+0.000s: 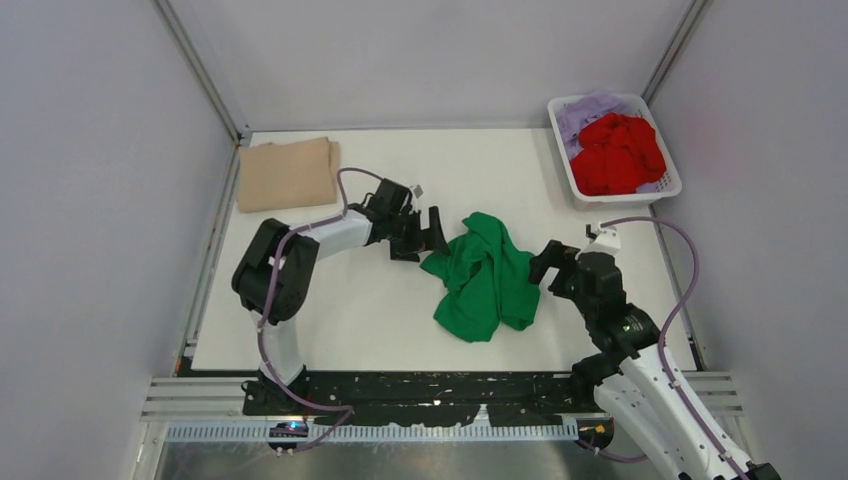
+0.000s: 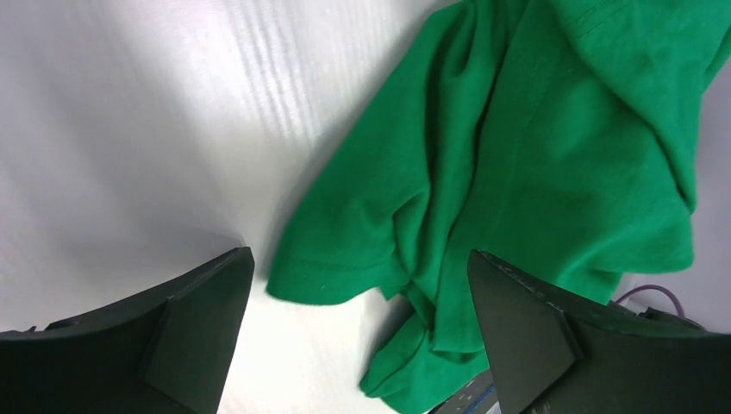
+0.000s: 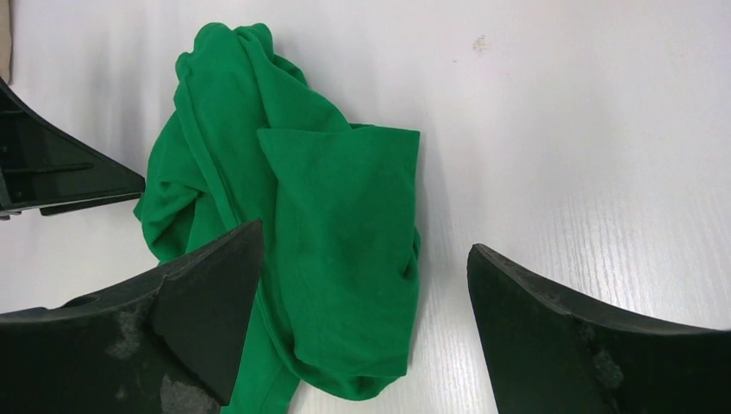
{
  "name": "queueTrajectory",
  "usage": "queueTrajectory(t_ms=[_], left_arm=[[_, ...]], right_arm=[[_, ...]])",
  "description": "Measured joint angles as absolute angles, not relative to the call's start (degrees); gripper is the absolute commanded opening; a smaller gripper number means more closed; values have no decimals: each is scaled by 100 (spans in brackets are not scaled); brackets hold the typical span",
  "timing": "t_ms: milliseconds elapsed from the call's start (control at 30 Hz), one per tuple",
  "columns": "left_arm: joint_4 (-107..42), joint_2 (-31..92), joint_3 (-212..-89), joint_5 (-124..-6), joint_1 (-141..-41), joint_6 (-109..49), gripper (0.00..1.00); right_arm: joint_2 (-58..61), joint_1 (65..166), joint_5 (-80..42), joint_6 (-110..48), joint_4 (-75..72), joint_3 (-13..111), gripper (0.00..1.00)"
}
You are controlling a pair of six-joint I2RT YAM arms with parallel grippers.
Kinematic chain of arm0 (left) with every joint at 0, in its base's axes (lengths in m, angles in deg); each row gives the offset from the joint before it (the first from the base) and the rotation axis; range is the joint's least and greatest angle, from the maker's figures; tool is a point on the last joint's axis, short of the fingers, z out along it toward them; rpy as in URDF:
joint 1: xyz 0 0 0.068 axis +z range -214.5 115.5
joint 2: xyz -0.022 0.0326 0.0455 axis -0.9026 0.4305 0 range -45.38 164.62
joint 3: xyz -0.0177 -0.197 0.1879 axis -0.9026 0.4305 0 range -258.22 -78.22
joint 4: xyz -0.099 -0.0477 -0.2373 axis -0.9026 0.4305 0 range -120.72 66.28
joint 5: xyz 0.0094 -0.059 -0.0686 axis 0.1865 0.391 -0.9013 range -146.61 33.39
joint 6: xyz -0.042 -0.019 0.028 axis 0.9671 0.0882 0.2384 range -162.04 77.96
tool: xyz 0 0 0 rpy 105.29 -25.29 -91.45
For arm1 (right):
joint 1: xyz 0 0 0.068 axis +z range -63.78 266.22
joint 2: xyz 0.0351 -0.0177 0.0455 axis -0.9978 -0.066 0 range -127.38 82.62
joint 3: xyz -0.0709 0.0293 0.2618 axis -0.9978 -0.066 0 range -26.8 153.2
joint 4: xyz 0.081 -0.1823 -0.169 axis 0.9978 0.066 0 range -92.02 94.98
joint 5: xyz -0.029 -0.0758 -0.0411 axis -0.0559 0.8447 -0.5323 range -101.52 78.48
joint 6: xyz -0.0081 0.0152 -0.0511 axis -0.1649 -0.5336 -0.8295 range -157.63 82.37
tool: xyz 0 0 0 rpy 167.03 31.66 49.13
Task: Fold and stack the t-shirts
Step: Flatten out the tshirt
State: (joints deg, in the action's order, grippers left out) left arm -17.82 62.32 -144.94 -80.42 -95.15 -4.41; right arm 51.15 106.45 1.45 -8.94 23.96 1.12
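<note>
A white desk (image 1: pixel 350 310) fills the floor of the booth, with plain grey walls (image 1: pixel 80 200) on three sides. Metal posts (image 1: pixel 200 65) rise at the far corners. A white slotted basket (image 1: pixel 562 150) sits at the far right corner. A black plate (image 1: pixel 420 385) and a ribbed metal rail (image 1: pixel 200 400) run along the near edge.

Green shirt (image 1: pixel 485 275) lies crumpled centrally, tan (image 1: pixel 287 173) folded left, red (image 1: pixel 617 153), seemingly lavender (image 1: pixel 588 110), bunched right.

1 high camera looks down; 2 close wrist cameras both face the green t-shirt (image 1: pixel 486 285).
</note>
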Motion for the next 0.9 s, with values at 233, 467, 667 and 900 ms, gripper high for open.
queueTrajectory(t_ms=[233, 467, 667, 900], left_arm=[[-1793, 6625, -14938, -8200, -9804, -286, 71], [-1511, 6938, -15172, -8125, -9976, -282, 0], [-1159, 6929, -15270, -7863, -9985, -380, 0], [-1030, 6262, -14864, -7555, -9985, -555, 0]], right_arm=[[5351, 10636, 324, -892, 2632, 67, 95], [5474, 10636, 501, -888, 2839, 56, 96], [5410, 10636, 392, -746, 2922, -38, 98], [4735, 10636, -292, -591, 2857, -277, 77]])
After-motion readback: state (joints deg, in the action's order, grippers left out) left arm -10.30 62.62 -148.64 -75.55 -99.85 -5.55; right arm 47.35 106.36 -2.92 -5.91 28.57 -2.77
